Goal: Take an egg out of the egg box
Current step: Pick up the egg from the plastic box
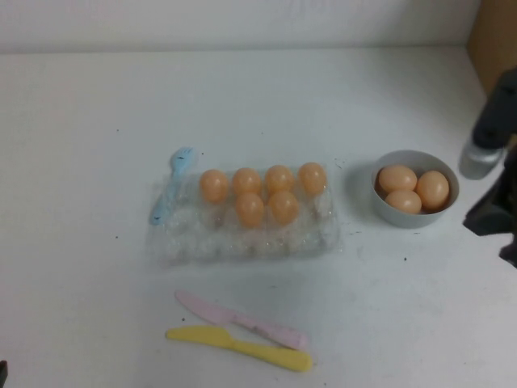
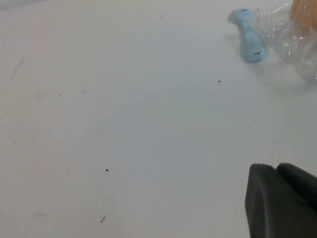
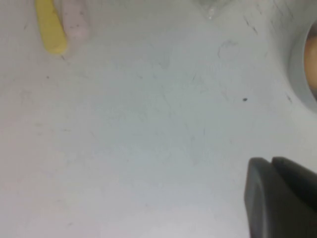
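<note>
The clear plastic egg box [image 1: 242, 238] lies mid-table and holds several orange-tan eggs in its far cups, two of them in the second row. Its corner [image 2: 292, 39] and one egg [image 2: 304, 12] also show in the left wrist view. My left gripper [image 2: 277, 168] is shut and empty, low over bare table, well to the left of the box. My right gripper [image 3: 271, 161] is shut and empty, over bare table near the bowl; the right arm [image 1: 494, 137] shows at the right edge of the high view.
A round grey bowl [image 1: 404, 217] right of the box holds three eggs [image 1: 397, 178]; its rim [image 3: 302, 69] shows in the right wrist view. A blue spoon [image 1: 171, 184] lies at the box's left end. A pink knife [image 1: 242, 322] and a yellow knife [image 1: 242, 347] lie in front.
</note>
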Available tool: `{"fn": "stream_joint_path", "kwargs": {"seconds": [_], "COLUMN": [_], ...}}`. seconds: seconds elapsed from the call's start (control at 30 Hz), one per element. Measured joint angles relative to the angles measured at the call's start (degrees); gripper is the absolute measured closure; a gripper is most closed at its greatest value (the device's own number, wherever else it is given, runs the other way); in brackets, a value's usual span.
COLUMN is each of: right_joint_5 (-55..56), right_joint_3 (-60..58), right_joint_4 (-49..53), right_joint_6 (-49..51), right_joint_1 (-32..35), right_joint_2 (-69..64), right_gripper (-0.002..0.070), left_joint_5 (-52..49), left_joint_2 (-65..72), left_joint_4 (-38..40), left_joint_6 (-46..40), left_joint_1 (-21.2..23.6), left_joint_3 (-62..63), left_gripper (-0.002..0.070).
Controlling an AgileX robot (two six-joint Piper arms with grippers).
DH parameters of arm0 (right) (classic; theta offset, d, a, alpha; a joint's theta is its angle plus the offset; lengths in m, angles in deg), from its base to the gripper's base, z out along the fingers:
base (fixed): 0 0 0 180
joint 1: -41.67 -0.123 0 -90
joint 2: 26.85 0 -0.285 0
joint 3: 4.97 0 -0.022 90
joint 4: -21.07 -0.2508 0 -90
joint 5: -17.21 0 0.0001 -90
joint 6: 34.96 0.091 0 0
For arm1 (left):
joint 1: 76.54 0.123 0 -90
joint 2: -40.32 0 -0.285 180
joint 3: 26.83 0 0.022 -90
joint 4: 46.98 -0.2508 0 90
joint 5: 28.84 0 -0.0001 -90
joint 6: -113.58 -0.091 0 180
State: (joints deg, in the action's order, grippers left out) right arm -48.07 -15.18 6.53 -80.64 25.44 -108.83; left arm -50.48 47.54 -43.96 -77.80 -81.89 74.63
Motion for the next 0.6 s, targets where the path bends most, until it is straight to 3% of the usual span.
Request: {"fn": "stream_joint_path", "kwargs": {"seconds": [0.23,0.33,0.5,0.6], "right_joint_5": [0.0,-0.1,-0.9,-0.9], "right_joint_3": [13.6,19.9,29.4,34.6], "right_joint_4": [7.9,8.2,8.6,8.8], "right_joint_6": [-1.0,-3.1,-7.9,-11.2], "right_joint_1": [-9.7,-12.4,-15.8,-17.2], "right_joint_2": [-14.0,-20.7,-30.2,-35.3], "right_gripper": [0.0675,0.0593,0.0373,0.0295], "left_joint_5": [0.0,0.0,0.0,0.0], "left_joint_2": [0.0,0.0,0.0,0.0], "left_joint_4": [0.0,0.0,0.0,0.0], "left_joint_6": [0.0,0.0,0.0,0.0], "left_joint_1": [0.0,0.0,0.0,0.0], "left_joint_3": [0.0,0.0,0.0,0.0], "left_gripper": [0.0678,0.0678,0.0678,0.0678]}}
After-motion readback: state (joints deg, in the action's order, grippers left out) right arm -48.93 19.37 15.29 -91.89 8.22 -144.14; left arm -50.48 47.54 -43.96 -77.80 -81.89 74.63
